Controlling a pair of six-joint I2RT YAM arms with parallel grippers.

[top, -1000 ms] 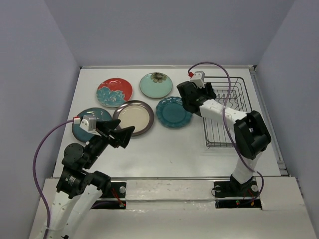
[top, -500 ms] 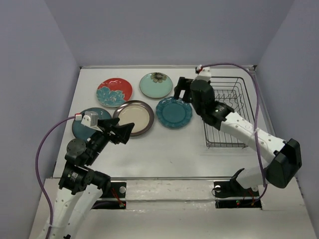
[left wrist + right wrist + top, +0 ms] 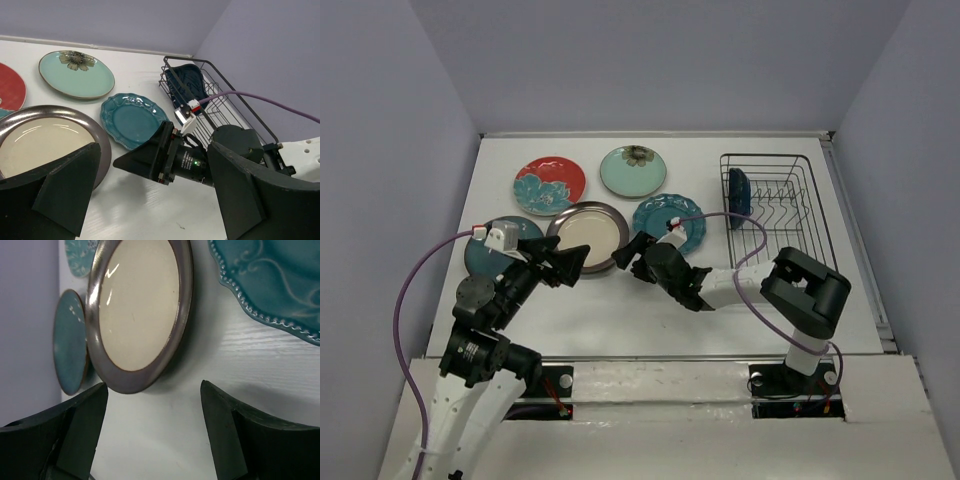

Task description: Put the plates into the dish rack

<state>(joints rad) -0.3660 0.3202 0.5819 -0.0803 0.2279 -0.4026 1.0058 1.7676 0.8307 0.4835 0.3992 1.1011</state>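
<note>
The dish rack (image 3: 790, 225) stands at the right with the dark-blue leaf plate (image 3: 738, 192) upright in its far left slot; both also show in the left wrist view, the rack (image 3: 235, 112) and the plate (image 3: 187, 82). The red plate (image 3: 550, 184), mint plate (image 3: 633, 171), cream plate (image 3: 587, 235), teal scalloped plate (image 3: 669, 224) and plain teal plate (image 3: 485, 255) lie flat on the table. My right gripper (image 3: 628, 252) is open and empty, low on the table just in front of the cream plate's rim (image 3: 137, 310). My left gripper (image 3: 575, 262) is open and empty, held high above the table.
The left gripper is much higher than the right one, which is in front of the cream plate. The right arm's purple cable (image 3: 720, 230) loops over the scalloped plate and the rack's near left corner. Walls close in the table at the back and sides.
The right arm has swung away from the rack, across the scalloped plate and down to the table by the cream plate. The dark-blue plate now shows standing in the rack. The left arm barely moved.
</note>
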